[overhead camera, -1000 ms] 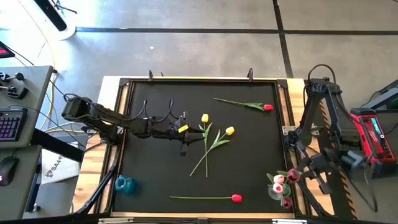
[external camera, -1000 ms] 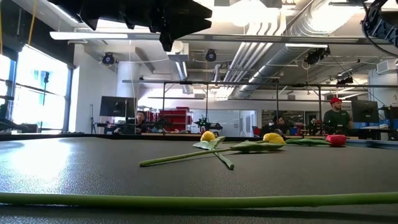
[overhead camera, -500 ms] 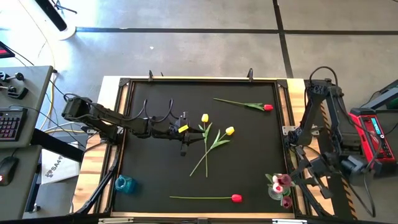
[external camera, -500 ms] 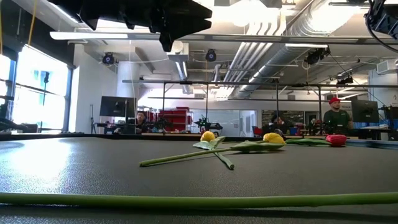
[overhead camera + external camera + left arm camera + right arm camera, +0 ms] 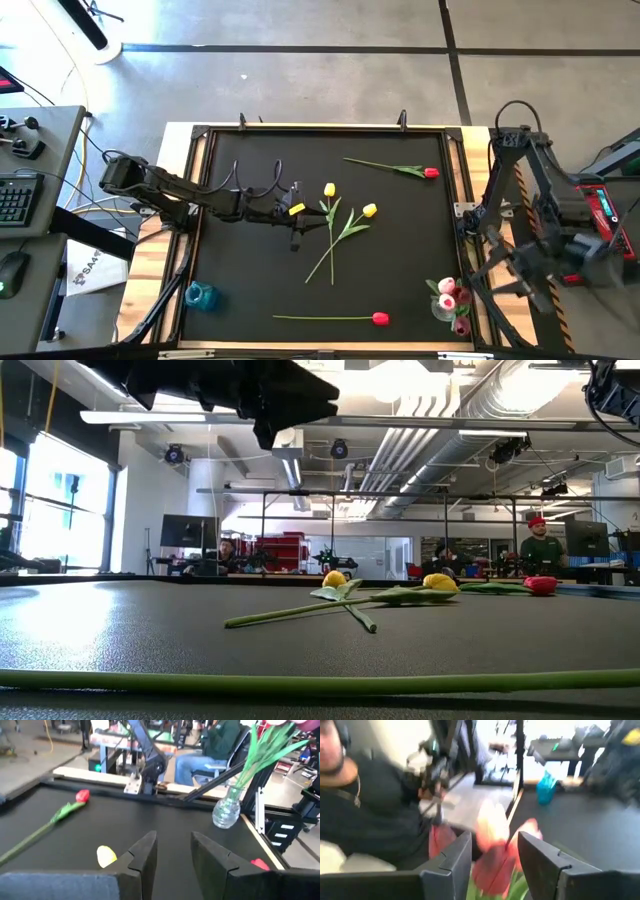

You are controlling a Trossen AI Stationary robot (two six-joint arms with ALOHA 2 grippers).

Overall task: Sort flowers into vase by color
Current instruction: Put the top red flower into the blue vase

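Two yellow flowers [image 5: 345, 215] lie crossed at the table's middle. One red flower [image 5: 431, 172] lies at the far right, and another red flower [image 5: 380, 318] lies by the near edge. Several pink flowers [image 5: 452, 298] stand with their stems in a clear glass vase [image 5: 226, 812] at the near right corner. My left gripper [image 5: 172, 852] hovers open just left of the yellow flowers, with nothing between its fingers. My right gripper [image 5: 495, 852] is open to the right of the pink heads [image 5: 492, 845]. Its arm [image 5: 545, 265] is right of the vase.
A small blue vase [image 5: 200, 295] stands at the near left corner. A raised frame [image 5: 320, 130] borders the black mat. People sit at desks in the room beyond the table. Bare mat lies between the yellow flowers and the near red flower.
My right gripper has opened and let go of a pink flower, which now stands in the clear vase with the others. That gripper has then drawn away from the vase toward the table's right edge.
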